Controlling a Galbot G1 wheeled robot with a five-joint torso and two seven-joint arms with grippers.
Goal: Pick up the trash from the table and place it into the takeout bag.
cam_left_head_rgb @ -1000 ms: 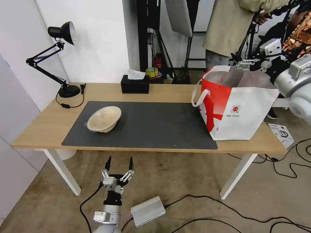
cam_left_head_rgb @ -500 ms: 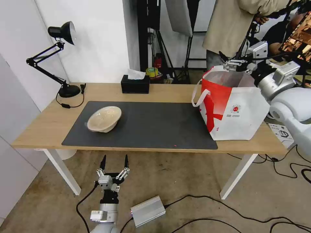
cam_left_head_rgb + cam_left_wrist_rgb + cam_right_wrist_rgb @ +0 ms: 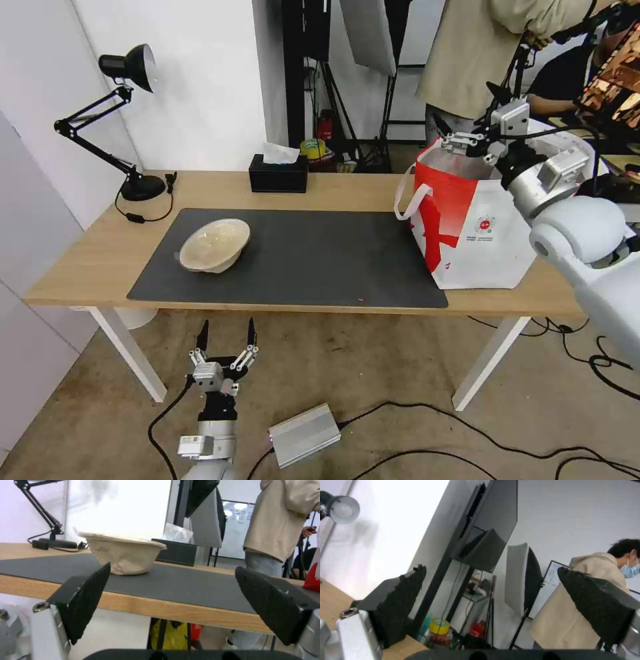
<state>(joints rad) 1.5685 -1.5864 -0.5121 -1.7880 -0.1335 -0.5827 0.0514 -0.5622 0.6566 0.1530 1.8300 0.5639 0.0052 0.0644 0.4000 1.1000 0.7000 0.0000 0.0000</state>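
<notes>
right gripper [image 3: 467, 130], fingers apart and empty, hangs over the open red-and-white bag [image 3: 481, 223] with its small round red logo, writing unreadable; left gripper [image 3: 225, 331], spread wide, sits below the table [image 3: 80, 263] edge; a crumpled beige bowl [image 3: 214, 245] rests on the grey mat [image 3: 320, 257]

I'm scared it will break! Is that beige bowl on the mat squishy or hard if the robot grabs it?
Probably squishy: the beige bowl has a dented, crinkled wall, like thin paper pulp. It looks light, so a push might slide it across the dark mat. It sits upright, so it is fairly stable.
</notes>
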